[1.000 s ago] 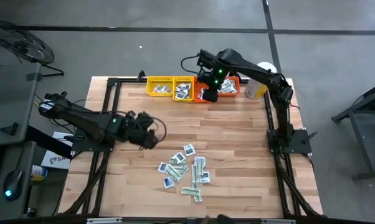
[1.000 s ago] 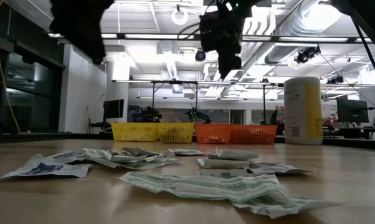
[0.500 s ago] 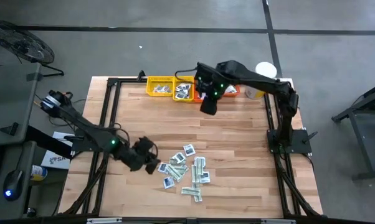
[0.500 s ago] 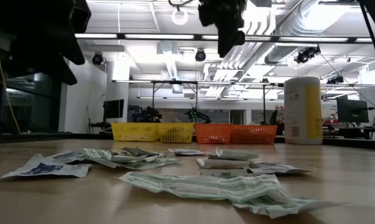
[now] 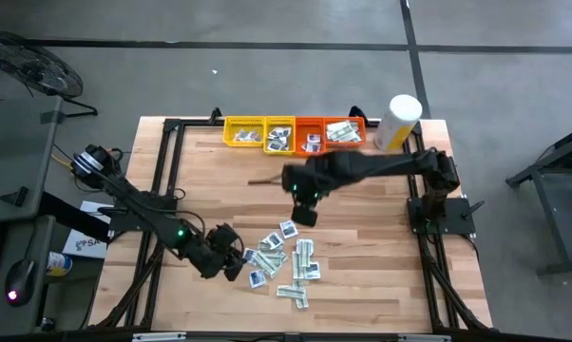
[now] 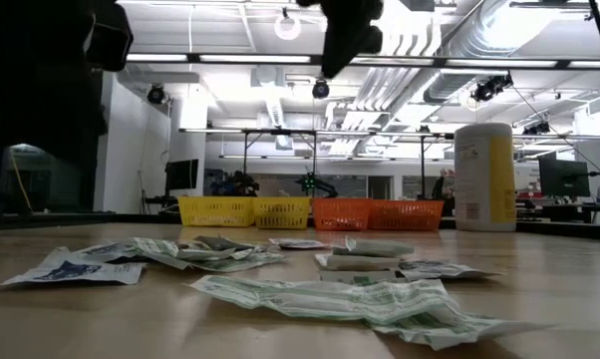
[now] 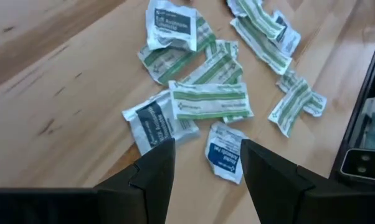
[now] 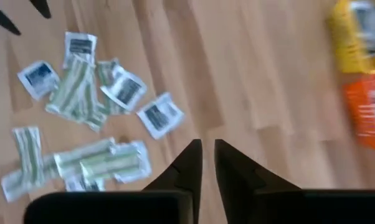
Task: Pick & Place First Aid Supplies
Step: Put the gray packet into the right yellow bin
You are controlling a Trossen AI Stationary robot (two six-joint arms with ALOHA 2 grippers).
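Packets [image 5: 281,261] of first aid supplies scattered loose on wooden table [image 5: 362,237], toward near edge, a little left of centre: narrow white-and-green strips [image 7: 209,99] mixed with small white squares with dark blue centre [image 7: 225,155]. More packets lying in trays at far edge.

Left gripper [image 5: 231,264] low at left rim of pile, fingers [image 7: 153,171] part open, nothing between them. Seen past those fingers in left wrist view: 1 blue-centred square directly in the gap, a second blue-marked packet [image 7: 153,121] just beside left-hand finger, white-and-green strip above both. No contact with any packet visible.

Right gripper [image 5: 305,211] above bare wood between trays and pile, arm stretched in from right side of table. Fingers [image 8: 190,165] nearly together, only a narrow slit left, holding nothing. Pile visible beyond them in right wrist view, well apart from fingertips.

Yellow tray [image 5: 257,133] and red tray [image 5: 329,133] side by side along far edge, touching, 2 compartments each. White-and-yellow canister [image 5: 397,123] upright just right of red tray. Both grippers dark and cut off at top of low view, pile spread across foreground.
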